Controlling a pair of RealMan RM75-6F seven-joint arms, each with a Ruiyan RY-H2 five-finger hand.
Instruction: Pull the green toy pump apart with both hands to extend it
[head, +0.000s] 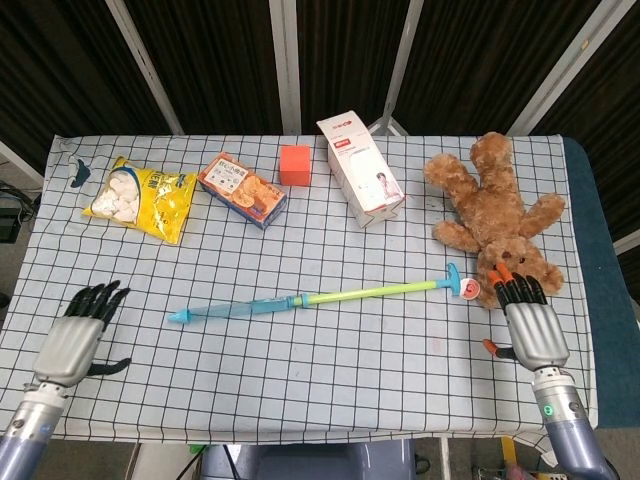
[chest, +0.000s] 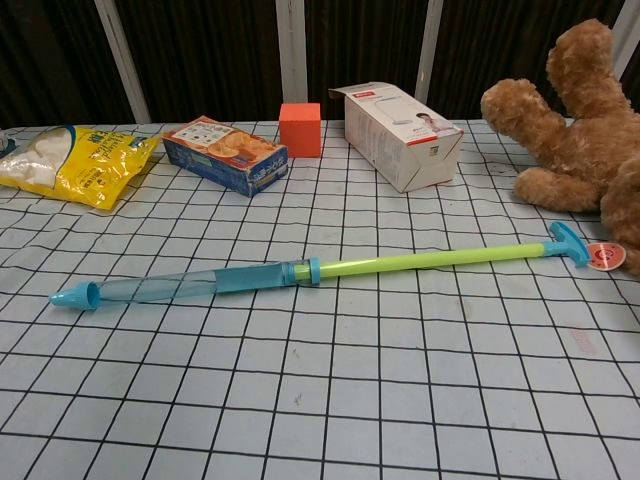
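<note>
Checkered tablecloth (head: 330, 350) bears extended pump (head: 310, 298); left hand (head: 75, 335) and right hand (head: 528, 322) spread, empty.

A brown teddy bear (head: 497, 212) lies just ahead of the right hand (head: 528, 325), its head nearest the fingertips. Further ahead and inward of that hand, a white carton (head: 360, 171) lies on its side, with 1 orange cube (head: 295, 165) beside it. Well ahead of the left hand (head: 76, 339) sits a yellow snack bag (head: 137, 197); an orange biscuit box (head: 241, 189) lies ahead and inward. All rest on a checked tablecloth (head: 330, 370).
</note>
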